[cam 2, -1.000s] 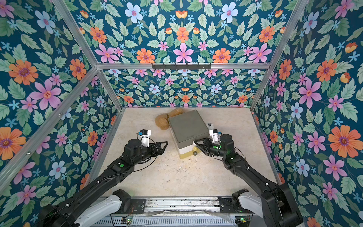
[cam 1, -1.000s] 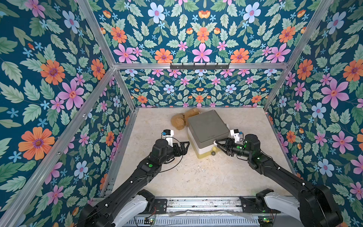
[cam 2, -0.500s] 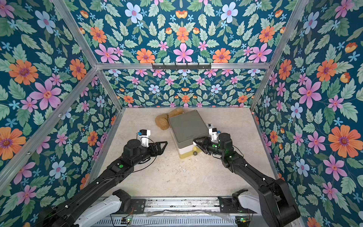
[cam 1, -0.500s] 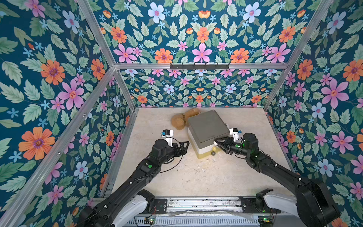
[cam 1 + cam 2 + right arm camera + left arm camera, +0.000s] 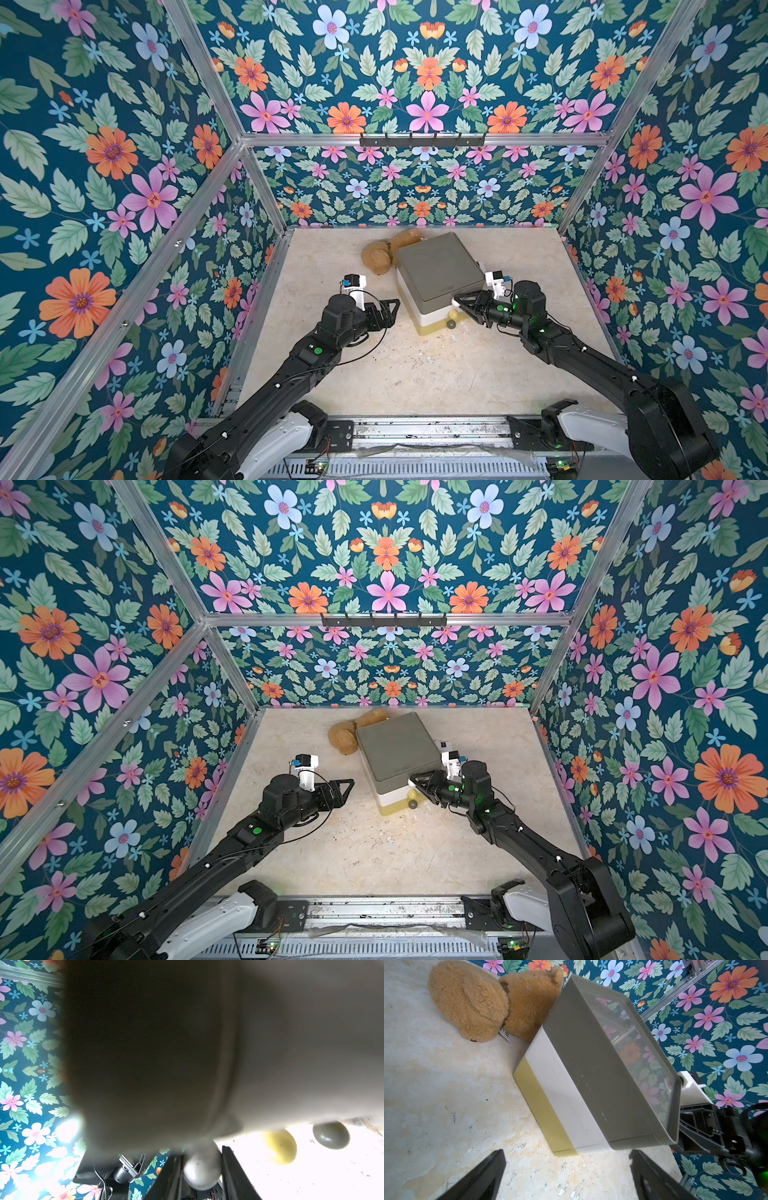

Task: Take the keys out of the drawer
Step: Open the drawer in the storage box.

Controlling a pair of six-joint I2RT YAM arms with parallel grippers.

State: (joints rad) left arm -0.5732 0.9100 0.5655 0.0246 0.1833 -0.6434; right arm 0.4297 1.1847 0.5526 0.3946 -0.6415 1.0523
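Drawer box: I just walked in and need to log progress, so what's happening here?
The right gripper straddles a knob on the drawer box; a firm grip cannot be confirmed. All drawers look shut, and no keys show. The left gripper hangs open beside the box.

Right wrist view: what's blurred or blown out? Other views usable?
Right wrist view: the grey-topped plastic drawer cabinet fills the frame, dark and out of focus; the beige tabletop is overexposed; the pale round knob is soft. Left wrist view: sharp, with floral wallpaper reflected in the cabinet's glossy top. Both top views: evenly lit, sharp.
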